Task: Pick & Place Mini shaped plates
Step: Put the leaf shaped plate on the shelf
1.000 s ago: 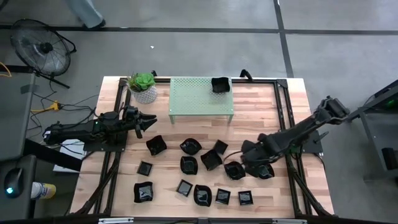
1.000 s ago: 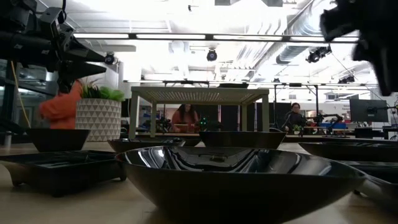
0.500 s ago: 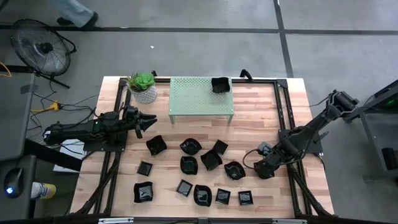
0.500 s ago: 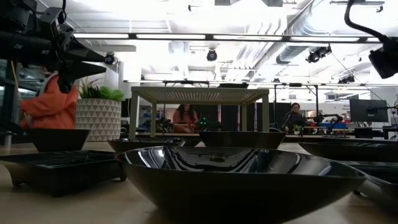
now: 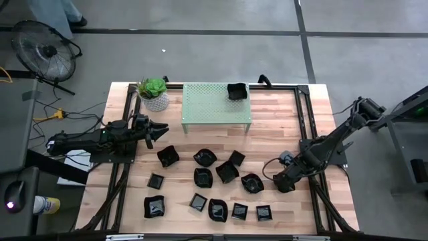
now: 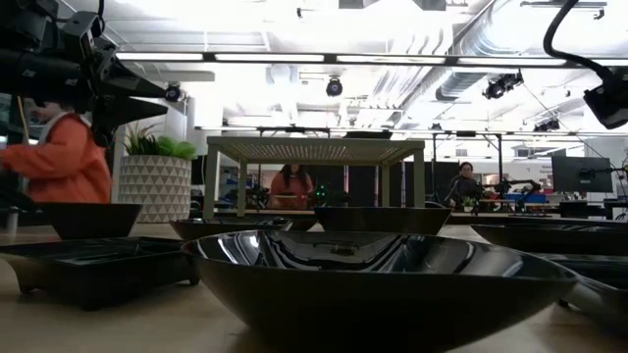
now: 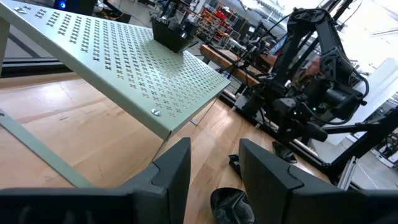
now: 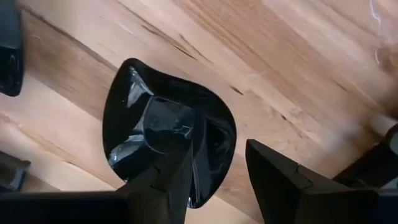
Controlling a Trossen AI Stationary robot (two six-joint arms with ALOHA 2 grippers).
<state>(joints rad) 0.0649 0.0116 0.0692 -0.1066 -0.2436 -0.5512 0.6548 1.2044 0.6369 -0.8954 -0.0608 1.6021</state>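
Thirteen small black dishes lie loosely clustered on the front half of the worktop, and one more dish sits at the right corner of the green perforated shelf. One potted plant stands beside the shelf's left end. The right end effector hangs over a rounded dish, fingers parted, gripping nothing as far as shows. The left end effector waits at the left edge, half open and empty. Bare wood lies between shelf and cluster.

No text, label, brand, number or sign can be read in any view, neither on the table, the black plates nor in the room behind.
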